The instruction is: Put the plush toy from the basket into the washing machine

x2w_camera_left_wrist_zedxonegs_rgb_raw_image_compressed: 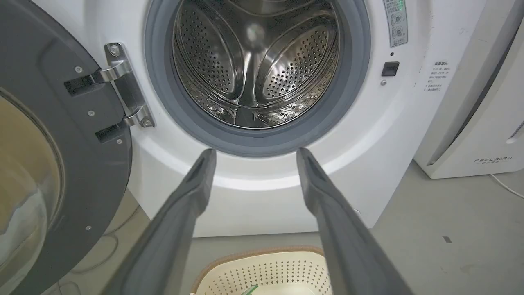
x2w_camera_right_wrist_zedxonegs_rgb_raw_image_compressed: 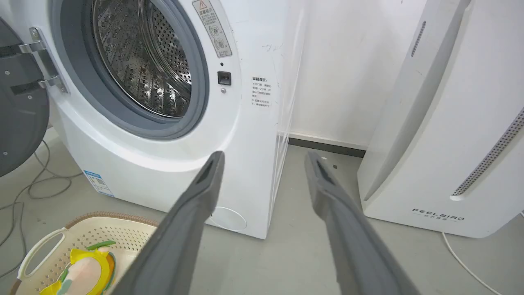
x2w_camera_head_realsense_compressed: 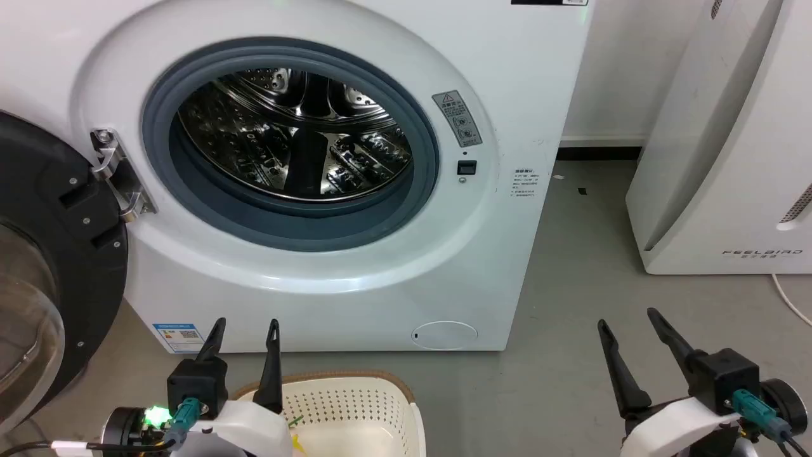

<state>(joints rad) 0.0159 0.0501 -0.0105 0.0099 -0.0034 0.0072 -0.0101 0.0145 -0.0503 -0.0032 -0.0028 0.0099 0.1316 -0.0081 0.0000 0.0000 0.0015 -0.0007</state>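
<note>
With my left claw and right claw both open and empty, grasping hasn't begun: next I'd lower the left onto the plush toy in the basket below it.

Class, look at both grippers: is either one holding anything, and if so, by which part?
Nothing is held. The left gripper and the right gripper both stand open and empty; the plush toy lies in the basket.
</note>
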